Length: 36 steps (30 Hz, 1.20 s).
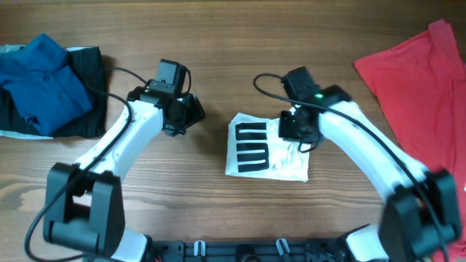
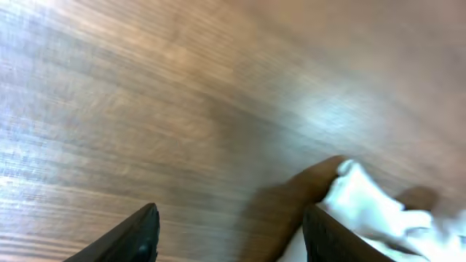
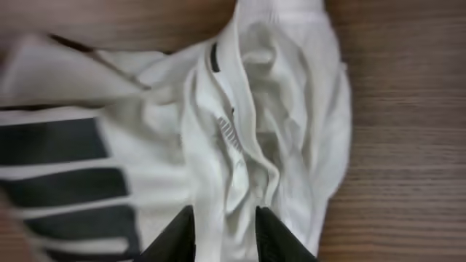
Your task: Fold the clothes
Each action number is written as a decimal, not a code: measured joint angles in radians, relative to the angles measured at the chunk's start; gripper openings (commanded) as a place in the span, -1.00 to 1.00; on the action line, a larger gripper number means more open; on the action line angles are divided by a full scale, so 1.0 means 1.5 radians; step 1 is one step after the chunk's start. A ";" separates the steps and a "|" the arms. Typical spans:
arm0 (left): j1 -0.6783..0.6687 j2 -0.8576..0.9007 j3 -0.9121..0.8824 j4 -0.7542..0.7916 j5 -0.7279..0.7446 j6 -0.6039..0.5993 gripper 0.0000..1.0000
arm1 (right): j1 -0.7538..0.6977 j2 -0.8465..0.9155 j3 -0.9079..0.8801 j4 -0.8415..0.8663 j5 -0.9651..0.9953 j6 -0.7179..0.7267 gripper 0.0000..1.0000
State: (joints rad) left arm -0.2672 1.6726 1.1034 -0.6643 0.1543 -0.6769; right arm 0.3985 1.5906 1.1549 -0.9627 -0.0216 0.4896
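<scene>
Two robot arms reach in from the near edge of a wooden table (image 1: 182, 44), seen from above. The left arm (image 1: 120, 142) angles up & to the right, wrist bent toward the ctr. Its left gripper (image 2: 233, 236) hangs over bare wood, just beside the left edge of the white T-shirt (image 1: 267, 151). Its jaws are spread wide w/ only wood showing between them. The right arm (image 1: 368, 153) arches in from the right, forearm sloping up & left, wrist tipped down over the T-shirt's right part. The right gripper (image 3: 226, 234) points down at rumpled white cloth near the collar. Its two fingers stand a little apart w/ cloth showing in the gap, but I cannot tell whether they pinch it or merely hover.

Count: 2 arms, 2 grippers, 4 garments.
- 1 white T-shirt, folded to a small rectangle at table ctr, black bars of its print facing up on its left half.
- 1 red shirt (image 1: 426, 73), spread out at the right end, well apart from the T-shirt, partly out of frame.
- 1 blue shirt (image 1: 40, 80) at the left end, lying on 1 black garment (image 1: 86, 120).
</scene>
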 measured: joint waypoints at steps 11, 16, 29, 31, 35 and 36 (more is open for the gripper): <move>-0.016 -0.012 0.000 0.001 0.002 0.008 0.28 | 0.000 -0.047 -0.047 -0.024 -0.085 -0.067 -0.25; -0.026 -0.012 0.000 -0.002 0.003 0.014 0.28 | 0.000 -0.041 -0.132 0.058 -0.136 -0.083 -0.26; -0.026 -0.012 0.000 -0.006 0.003 0.014 0.29 | 0.000 -0.039 -0.180 0.087 -0.155 -0.093 -0.91; -0.026 -0.012 0.000 -0.006 0.003 0.014 0.29 | 0.000 -0.039 -0.180 0.059 -0.139 -0.082 -0.91; -0.026 -0.012 0.000 -0.006 0.003 0.014 0.29 | 0.000 -0.039 -0.180 0.020 -0.054 -0.022 -0.85; -0.026 -0.012 0.000 -0.006 0.003 0.014 0.29 | 0.000 -0.039 -0.180 0.015 -0.021 0.001 -0.84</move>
State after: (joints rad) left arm -0.3058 1.6543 1.1034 -0.6731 0.1585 -0.6552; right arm 0.3985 1.5326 0.8848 -0.9405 -0.0536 0.4904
